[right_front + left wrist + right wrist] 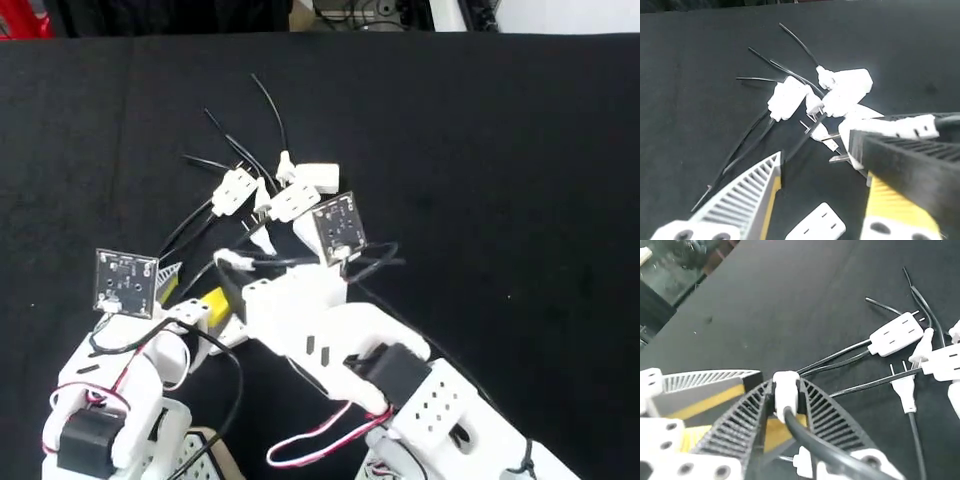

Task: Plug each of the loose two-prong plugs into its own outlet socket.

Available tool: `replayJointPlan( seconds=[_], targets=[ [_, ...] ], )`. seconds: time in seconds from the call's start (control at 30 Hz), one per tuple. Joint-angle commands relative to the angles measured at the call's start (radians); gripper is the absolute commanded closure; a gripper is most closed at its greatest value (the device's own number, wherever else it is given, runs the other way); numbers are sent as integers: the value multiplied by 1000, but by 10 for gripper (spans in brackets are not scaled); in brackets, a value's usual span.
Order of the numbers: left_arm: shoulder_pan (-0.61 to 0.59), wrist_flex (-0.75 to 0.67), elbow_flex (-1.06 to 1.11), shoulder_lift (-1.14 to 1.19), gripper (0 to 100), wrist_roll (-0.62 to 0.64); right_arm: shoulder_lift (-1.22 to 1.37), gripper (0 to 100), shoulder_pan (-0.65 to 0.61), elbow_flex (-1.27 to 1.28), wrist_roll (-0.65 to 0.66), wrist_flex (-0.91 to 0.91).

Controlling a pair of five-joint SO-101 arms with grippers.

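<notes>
Right gripper (786, 385): clamped on the body of a white plug (786, 396), with its black cord (810, 440) running back under the wrist. The grip looks square and firm.

Left gripper (816, 146): jaws part open and holding nothing. A socket (815, 229) lies well below them, slots up, towards the near edge of the surface (500, 150).

The remaining sockets and plugs sit in a pile (290, 195) near the middle of the surface, tangled in their cords. One loose plug (903, 386) lies at the pile's near side.

Step in hand, as I judge it: handing the held plug over to the left gripper. To do it well I would:
- turn the plug until the left jaws can take it squarely
- bring it straight in between the jaws, not at an angle
- close the left gripper on the plug before the right one opens, so the plug cannot fall
- keep the cord clear of the pile so it drags nothing with it

Views:
- The right wrist view confirms the hold on the plug, but the fingers hide its prongs.
- The left wrist view gives the socket's slots, and bare prongs close by that I take to be the held plug's.
- The high view gives the lay of both arms, though the right arm covers the meeting point.
</notes>
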Motion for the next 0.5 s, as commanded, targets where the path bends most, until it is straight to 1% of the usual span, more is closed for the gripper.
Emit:
replayJointPlan(
  seconds=[0.0, 0.1, 0.23, 0.3, 0.47],
  targets=[
    [4, -38, -41, -2, 725, 12, -12, 986, -57, -96, -2, 141],
    [-41, -49, -21, -2, 725, 11, -12, 986, -55, -150, 0, 224],
    [-81, -54, -2, -2, 723, 11, -10, 986, -55, -177, 5, 259],
    [-82, -54, 2, -2, 723, 8, -10, 986, -57, -179, 31, 265],
    [-82, -54, 33, -2, 725, -86, -8, 986, -57, -185, 41, 265]
  ],
)
